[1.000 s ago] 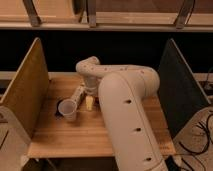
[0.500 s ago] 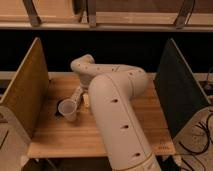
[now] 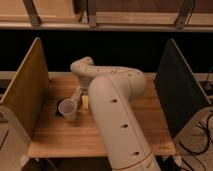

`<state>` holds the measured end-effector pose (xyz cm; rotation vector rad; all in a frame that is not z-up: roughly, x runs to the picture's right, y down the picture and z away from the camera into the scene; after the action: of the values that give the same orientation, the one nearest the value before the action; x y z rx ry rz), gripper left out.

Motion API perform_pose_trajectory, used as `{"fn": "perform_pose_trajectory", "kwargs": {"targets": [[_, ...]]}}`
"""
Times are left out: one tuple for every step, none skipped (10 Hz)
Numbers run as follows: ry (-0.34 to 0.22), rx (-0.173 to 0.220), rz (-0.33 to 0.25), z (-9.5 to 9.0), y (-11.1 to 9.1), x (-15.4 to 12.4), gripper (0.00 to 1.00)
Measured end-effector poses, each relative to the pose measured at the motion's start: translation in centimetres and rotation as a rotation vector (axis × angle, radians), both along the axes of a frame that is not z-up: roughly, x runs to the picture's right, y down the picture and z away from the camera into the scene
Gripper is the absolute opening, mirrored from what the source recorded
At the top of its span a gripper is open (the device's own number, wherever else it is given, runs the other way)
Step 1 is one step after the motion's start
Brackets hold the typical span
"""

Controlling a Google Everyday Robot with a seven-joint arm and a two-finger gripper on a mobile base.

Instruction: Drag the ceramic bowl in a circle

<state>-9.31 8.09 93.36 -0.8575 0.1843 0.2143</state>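
Observation:
The ceramic bowl (image 3: 68, 108) is a small pale, cup-like vessel standing upright on the wooden table (image 3: 135, 117), left of centre. My white arm rises from the bottom of the view, bends at the back of the table and comes down toward the bowl. My gripper (image 3: 76, 97) is at the bowl's far right rim, just above and behind it. I cannot tell whether it touches the bowl.
A small yellowish piece at my gripper shows just right of the bowl, next to the arm. A tan side panel (image 3: 25, 95) walls the left of the table and a dark panel (image 3: 177, 90) walls the right. Cables (image 3: 202, 132) hang at the right.
The arm's large link has swung left and now covers more of the table's middle. The bowl has stayed in about the same spot.

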Motion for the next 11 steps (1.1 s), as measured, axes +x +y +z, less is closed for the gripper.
{"fn": "perform_pose_trajectory", "kwargs": {"targets": [[0.004,0.01,0.003,0.08,-0.26,0.35,0.75],[0.002,0.02,-0.001,0.11,-0.51,0.46,0.66],[-0.006,0.027,-0.007,0.12,-0.59,0.34,0.58],[-0.018,0.032,-0.008,0.12,-0.52,0.23,0.45],[-0.027,0.036,-0.001,0.14,-0.39,0.17,0.35],[-0.034,0.038,0.007,0.13,-0.27,0.21,0.25],[-0.041,0.041,0.014,0.09,-0.19,0.27,0.16],[-0.047,0.045,0.022,0.07,-0.13,0.35,0.06],[-0.051,0.05,0.027,0.05,-0.16,0.45,0.01],[-0.052,0.055,0.028,0.01,-0.24,0.58,0.0],[-0.044,0.074,0.024,-0.29,-0.85,1.1,0.0]]}}
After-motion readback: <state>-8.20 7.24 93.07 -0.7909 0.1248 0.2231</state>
